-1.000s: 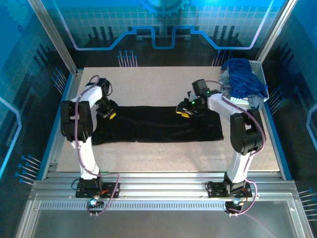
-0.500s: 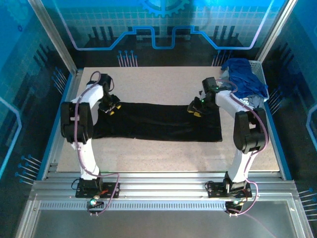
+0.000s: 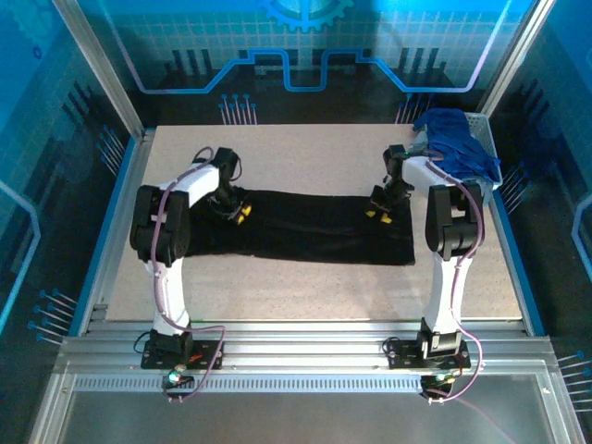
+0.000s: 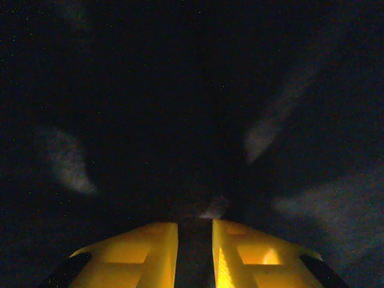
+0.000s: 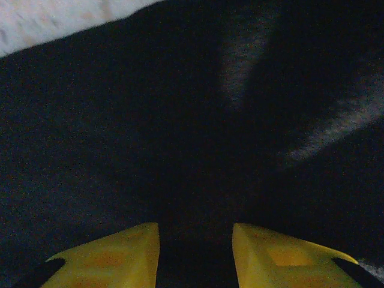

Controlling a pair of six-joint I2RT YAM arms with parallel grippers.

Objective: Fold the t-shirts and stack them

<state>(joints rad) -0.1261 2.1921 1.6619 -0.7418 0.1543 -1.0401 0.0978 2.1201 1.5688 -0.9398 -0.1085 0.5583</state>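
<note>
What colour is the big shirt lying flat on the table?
The shirt is black. It shows best in the top external view.

Spread t-shirt (image 3: 305, 229) lies across the middle of the desk (image 3: 305, 157). Left end effector (image 3: 239, 215) sits on its left end, right end effector (image 3: 379, 216) on its right end. At the far right corner, a basket (image 3: 486, 129) holds heaped t-shirts (image 3: 458, 143).

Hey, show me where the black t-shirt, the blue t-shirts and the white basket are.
black t-shirt (image 3: 314, 227), top external view, middle of the spread cloth.
blue t-shirts (image 3: 458, 143), top external view, middle of the heap in the basket.
white basket (image 3: 484, 120), top external view, bare far rim.
</note>
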